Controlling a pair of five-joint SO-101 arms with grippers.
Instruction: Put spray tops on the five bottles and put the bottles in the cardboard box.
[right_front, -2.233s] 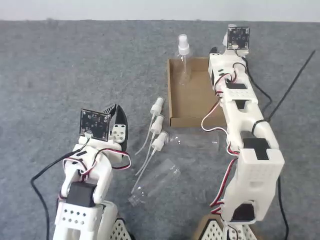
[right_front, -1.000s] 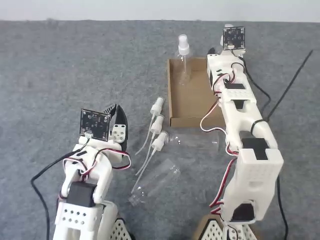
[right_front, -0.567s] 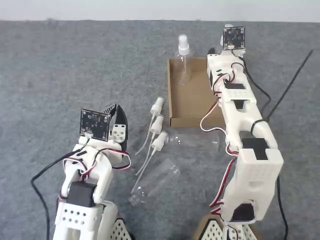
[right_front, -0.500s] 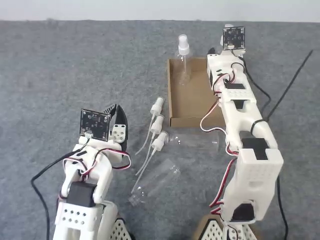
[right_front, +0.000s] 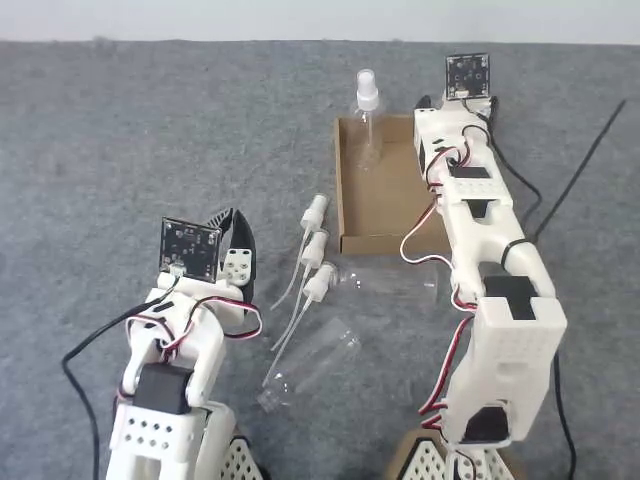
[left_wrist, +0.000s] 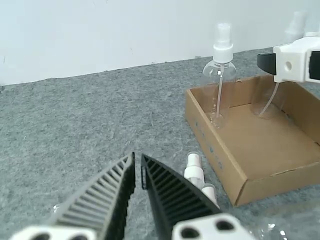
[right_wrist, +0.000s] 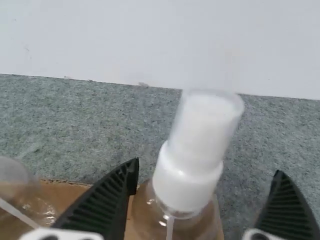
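A cardboard box (right_front: 350, 200) lies at the table's far middle. A clear bottle with a white spray top (right_front: 368, 115) stands in its far-left corner, also in the left wrist view (left_wrist: 220, 80). A second capped bottle (right_wrist: 192, 165) stands at the box's far-right corner, between the wide-apart fingers of my open right gripper (right_wrist: 205, 170), which do not touch it. Three loose spray tops (right_front: 316, 245) lie in a row in front of the box's left side. Two uncapped bottles lie flat, one (right_front: 395, 281) by the box's front wall, one (right_front: 310, 362) nearer. My left gripper (left_wrist: 137, 160) hangs shut and empty, left of the tops.
The right arm (right_front: 480, 220) stretches along the box's right side and covers part of it. A black cable (right_front: 585, 170) runs over the carpet at the far right. Bare grey carpet (right_front: 150, 130) spreads to the left of the box.
The right wrist shifted slightly left at the start and its gripper has opened wider since. The left arm and the loose parts have not moved.
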